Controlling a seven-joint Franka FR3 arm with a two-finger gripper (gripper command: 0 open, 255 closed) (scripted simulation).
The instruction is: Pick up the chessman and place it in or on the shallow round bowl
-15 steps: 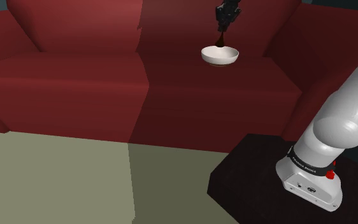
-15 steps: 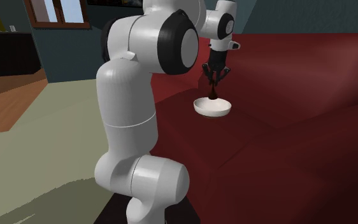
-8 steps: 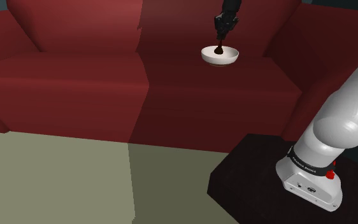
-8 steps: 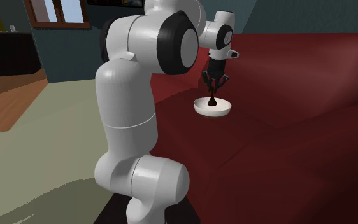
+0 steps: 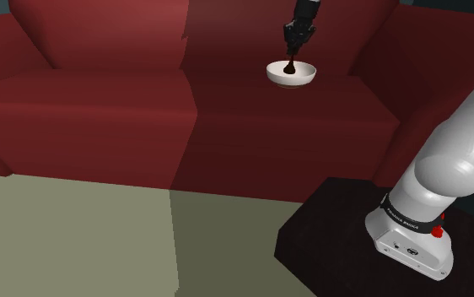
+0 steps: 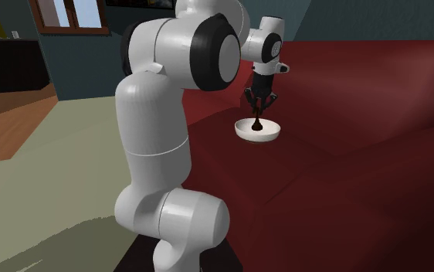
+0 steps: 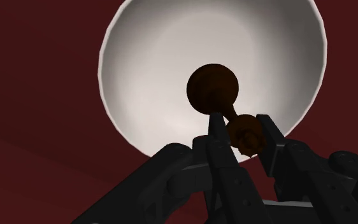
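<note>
Clasping the dark chessman [image 7: 213, 88] by its head, the gripper [image 7: 238, 129] should let go gently; the white bowl [image 7: 146, 76] sits directly beneath it.

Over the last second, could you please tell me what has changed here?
The gripper came down over the white bowl, lowering the dark brown chessman it clasps into the bowl. It has not let go. The bowl and the red sofa stayed put.
</note>
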